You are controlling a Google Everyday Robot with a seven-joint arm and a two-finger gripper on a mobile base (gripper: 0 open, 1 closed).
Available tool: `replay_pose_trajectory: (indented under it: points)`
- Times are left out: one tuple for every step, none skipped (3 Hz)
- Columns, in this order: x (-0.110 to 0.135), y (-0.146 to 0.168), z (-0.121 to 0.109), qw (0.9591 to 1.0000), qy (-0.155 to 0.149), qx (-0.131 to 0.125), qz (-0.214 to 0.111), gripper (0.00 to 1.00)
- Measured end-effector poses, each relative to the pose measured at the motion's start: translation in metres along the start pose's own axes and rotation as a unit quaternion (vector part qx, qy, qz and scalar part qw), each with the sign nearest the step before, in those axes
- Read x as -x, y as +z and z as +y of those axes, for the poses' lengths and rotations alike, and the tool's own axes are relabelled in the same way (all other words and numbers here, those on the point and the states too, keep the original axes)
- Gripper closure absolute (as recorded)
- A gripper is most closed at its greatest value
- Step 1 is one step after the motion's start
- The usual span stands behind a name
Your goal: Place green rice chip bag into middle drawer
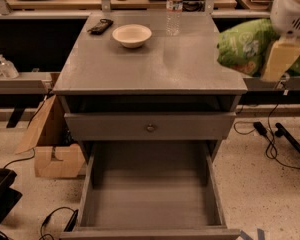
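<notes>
camera view: the gripper (276,63) hung just off the right edge of the cabinet top (150,69), apparently clamped on the green rice chip bag (244,45). the bag was aloft there, well above the middle drawer (150,199). the drawer stood pulled out, but the bag was not yet in it; lowering and release remained. the bag looked puffy, crumpled, bright green, pale-printed.

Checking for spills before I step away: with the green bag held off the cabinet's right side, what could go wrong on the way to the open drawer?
The gripper holds the green rice chip bag beyond the cabinet top's right edge; if it slips, it probably lands on the floor, not in the middle drawer. On the way down, the puffy bag could snag the cabinet top's corner.
</notes>
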State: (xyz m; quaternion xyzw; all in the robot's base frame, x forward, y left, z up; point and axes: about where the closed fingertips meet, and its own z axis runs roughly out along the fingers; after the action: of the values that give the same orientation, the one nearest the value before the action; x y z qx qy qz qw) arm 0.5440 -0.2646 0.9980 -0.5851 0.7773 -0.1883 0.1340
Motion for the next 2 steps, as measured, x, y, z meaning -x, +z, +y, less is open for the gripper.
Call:
replay_pose_trajectory:
  points:
    - [-0.003, 0.036, 0.046, 0.9995, 0.016, 0.026, -0.01, 1.0]
    - [0.003, 0.087, 0.081, 0.9965, 0.029, 0.068, -0.04, 1.0]
